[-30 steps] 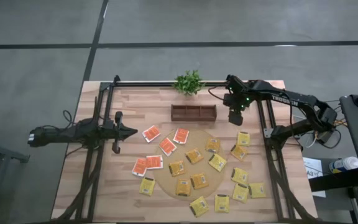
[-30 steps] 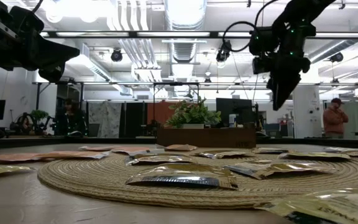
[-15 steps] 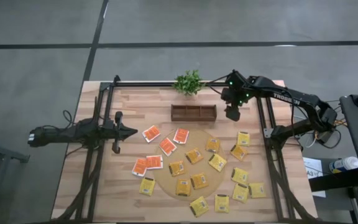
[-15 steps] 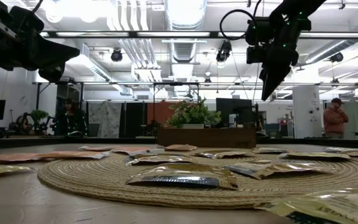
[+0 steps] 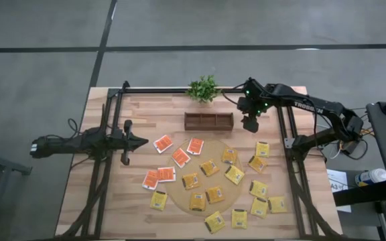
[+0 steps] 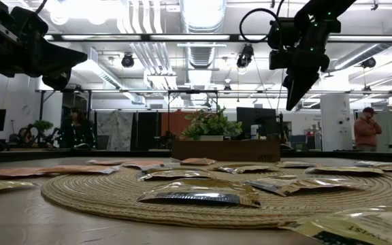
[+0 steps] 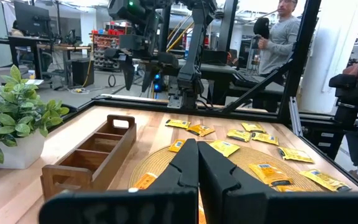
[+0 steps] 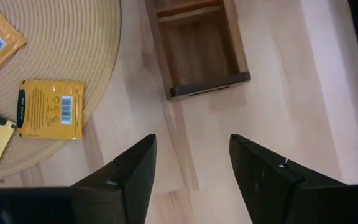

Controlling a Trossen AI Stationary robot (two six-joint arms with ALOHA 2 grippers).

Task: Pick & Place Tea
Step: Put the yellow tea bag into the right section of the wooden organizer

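The big room has a gray floor with dark lines, a white ceiling with long bright lights and pipes, desks with computer screens, and a person standing far off by a white pillar.

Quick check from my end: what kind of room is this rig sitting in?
Most likely a robotics lab or open workshop. The low view shows exposed ceiling ducts over an open floor with a person standing in the background; the left wrist view shows computer monitors on workbenches and another person beside the frame.
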